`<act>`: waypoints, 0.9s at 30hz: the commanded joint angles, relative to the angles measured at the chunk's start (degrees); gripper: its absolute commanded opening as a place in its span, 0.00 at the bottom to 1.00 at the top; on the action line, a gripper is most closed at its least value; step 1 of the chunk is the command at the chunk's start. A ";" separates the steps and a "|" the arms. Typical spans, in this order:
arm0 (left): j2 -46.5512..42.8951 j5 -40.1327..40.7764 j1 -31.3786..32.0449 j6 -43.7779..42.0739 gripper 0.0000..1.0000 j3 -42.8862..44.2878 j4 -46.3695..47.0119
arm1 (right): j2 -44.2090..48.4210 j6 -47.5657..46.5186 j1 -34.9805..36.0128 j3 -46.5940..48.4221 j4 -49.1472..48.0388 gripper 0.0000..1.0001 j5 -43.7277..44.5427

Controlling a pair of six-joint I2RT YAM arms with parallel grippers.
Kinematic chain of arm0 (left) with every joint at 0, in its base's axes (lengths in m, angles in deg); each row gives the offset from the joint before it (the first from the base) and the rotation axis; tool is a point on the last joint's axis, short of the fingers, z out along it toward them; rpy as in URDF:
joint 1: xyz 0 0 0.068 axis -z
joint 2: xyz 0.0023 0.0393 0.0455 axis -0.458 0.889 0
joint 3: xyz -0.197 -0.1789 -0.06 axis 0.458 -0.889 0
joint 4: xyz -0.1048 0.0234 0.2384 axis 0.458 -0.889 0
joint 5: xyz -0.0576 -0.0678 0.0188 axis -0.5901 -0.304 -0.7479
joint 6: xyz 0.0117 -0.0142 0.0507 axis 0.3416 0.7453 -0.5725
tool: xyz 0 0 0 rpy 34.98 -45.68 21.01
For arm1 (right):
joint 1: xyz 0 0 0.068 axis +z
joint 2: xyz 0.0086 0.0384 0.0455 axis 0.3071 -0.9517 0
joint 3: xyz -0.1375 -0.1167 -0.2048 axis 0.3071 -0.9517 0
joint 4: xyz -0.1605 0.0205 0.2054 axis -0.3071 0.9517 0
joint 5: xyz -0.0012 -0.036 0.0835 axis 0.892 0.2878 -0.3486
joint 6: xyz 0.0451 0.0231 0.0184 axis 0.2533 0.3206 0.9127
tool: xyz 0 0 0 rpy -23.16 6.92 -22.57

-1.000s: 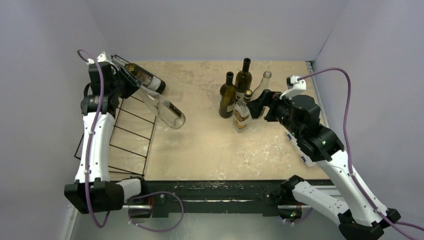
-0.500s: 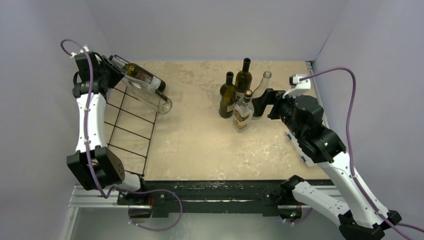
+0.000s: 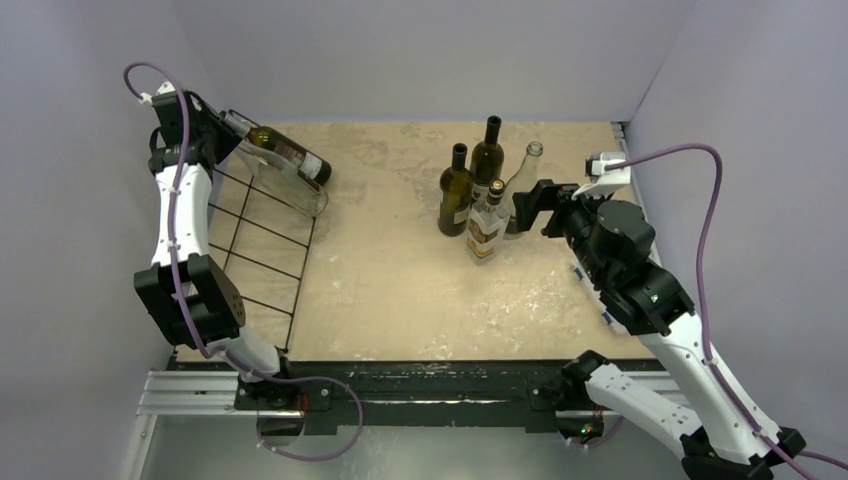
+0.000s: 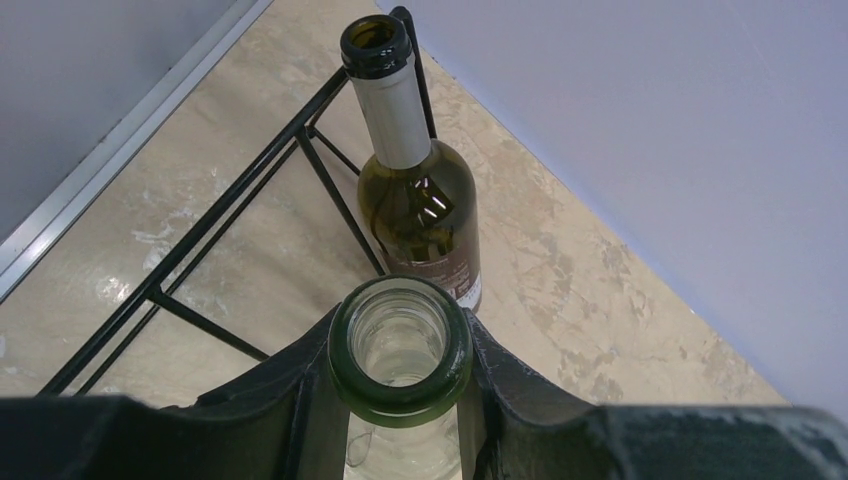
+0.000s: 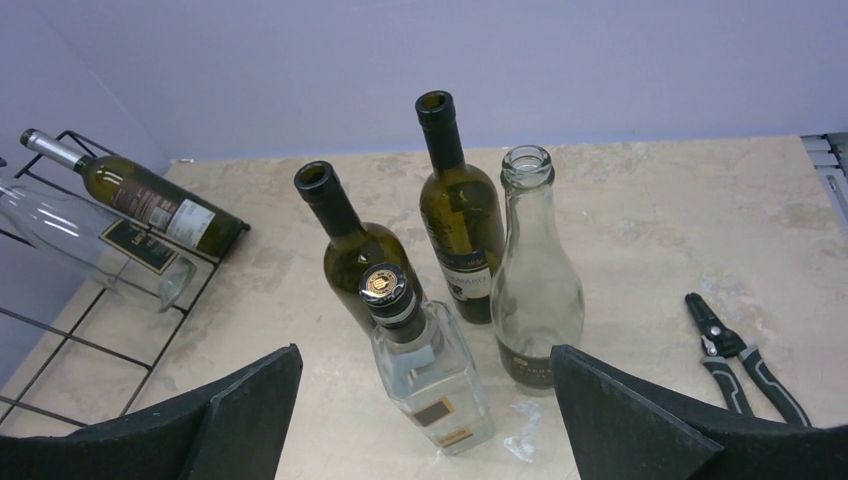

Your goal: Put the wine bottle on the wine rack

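Swung leftward, clear dark-labelled wine bottle (image 3: 290, 188) lies on wire wine rack (image 4: 225, 208).

Left wrist view: the clear bottle (image 4: 400, 340) shows little but its mouth. Its body is hidden behind the left claw (image 4: 400, 385), whose fingers (image 4: 285, 400) run off the bottom edge. That mouth covers the base of the green bottle (image 4: 420, 215). The rack (image 4: 215, 225) is cut off at lower left.

Right wrist view: the rack and the clear bottle's neck leave the left edge. The square bottle (image 5: 430, 385) masks the lower part of a dark bottle (image 5: 350, 250). Labels are too small to read.

Top view: the left claw's fingers cannot be made out, upper left.
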 commanded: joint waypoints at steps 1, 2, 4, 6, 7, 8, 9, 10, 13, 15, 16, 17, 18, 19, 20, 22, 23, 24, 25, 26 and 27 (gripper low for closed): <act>-0.20 -1.00 -0.81 2.26 0.00 5.76 10.87 | -0.15 -2.41 1.03 -0.10 -3.37 0.99 2.55; 0.23 -0.91 -0.93 2.41 0.00 5.75 11.22 | -0.34 -2.51 1.19 -0.10 -3.49 0.99 2.56; 0.98 -0.81 -0.99 2.67 0.00 6.06 11.96 | -0.64 -2.63 1.29 -0.18 -3.75 0.99 2.62; 1.91 -0.81 -1.07 2.85 0.00 6.77 12.22 | -0.94 -2.65 1.36 -0.19 -3.82 0.99 2.73; 2.31 -0.82 -1.03 2.84 0.00 7.18 12.24 | -0.96 -2.65 1.39 -0.19 -3.85 0.99 2.76; 2.59 -0.73 -1.07 2.86 0.00 7.41 12.28 | -1.02 -2.65 1.43 -0.23 -3.93 0.99 2.80; 2.85 -0.70 -1.08 2.88 0.00 7.56 12.39 | -1.12 -2.65 1.42 -0.27 -3.97 0.99 2.88; 3.14 -0.58 -1.06 2.88 0.00 7.76 12.46 | -1.18 -2.58 1.36 -0.35 -4.04 0.99 2.86; 3.63 -0.55 -1.09 2.42 0.00 7.97 12.48 | -1.32 -2.57 1.41 -0.36 -4.20 0.99 2.91; 3.80 -0.50 -1.08 2.41 0.00 7.84 12.50 | -1.37 -2.56 1.43 -0.43 -4.15 0.99 2.82; 3.88 -0.51 -1.05 2.40 0.00 7.72 12.55 | -1.30 -2.56 1.37 -0.45 -4.24 0.99 2.82; 3.90 -0.58 -1.08 2.42 0.00 7.48 12.71 | -1.24 -2.56 1.38 -0.53 -4.29 0.99 2.82; 3.91 -0.54 -1.06 2.51 0.00 7.09 12.95 | -1.20 -2.56 1.42 -0.61 -4.23 0.99 2.82; 3.91 -0.42 -1.09 2.53 0.00 6.60 13.33 | -1.13 -2.57 1.41 -0.62 -4.31 0.99 2.82; 3.91 -0.38 -1.04 2.75 0.00 6.07 13.82 | -1.14 -2.64 1.38 -0.62 -4.33 0.99 2.82; 4.14 -0.85 -1.11 3.22 0.00 4.75 15.09 | -1.06 -2.65 1.38 -0.57 -4.38 0.99 2.82; 4.35 -1.12 -1.04 3.36 0.00 4.48 15.53 | -1.08 -2.65 1.43 -0.60 -4.31 0.99 2.82; 4.55 -1.16 -1.07 3.68 0.00 4.21 15.57 | -1.08 -2.65 1.40 -0.56 -4.31 0.99 2.75; 4.63 -1.12 -1.10 3.82 0.00 3.93 15.77 | -1.10 -2.66 1.44 -0.54 -4.25 0.99 2.72; 4.65 -1.02 -1.05 3.92 0.00 3.51 16.21 | -1.11 -2.65 1.45 -0.54 -4.23 0.99 2.71; 4.57 -0.99 -1.04 4.02 0.00 2.81 16.98 | -1.06 -2.65 1.50 -0.61 -4.29 0.99 2.68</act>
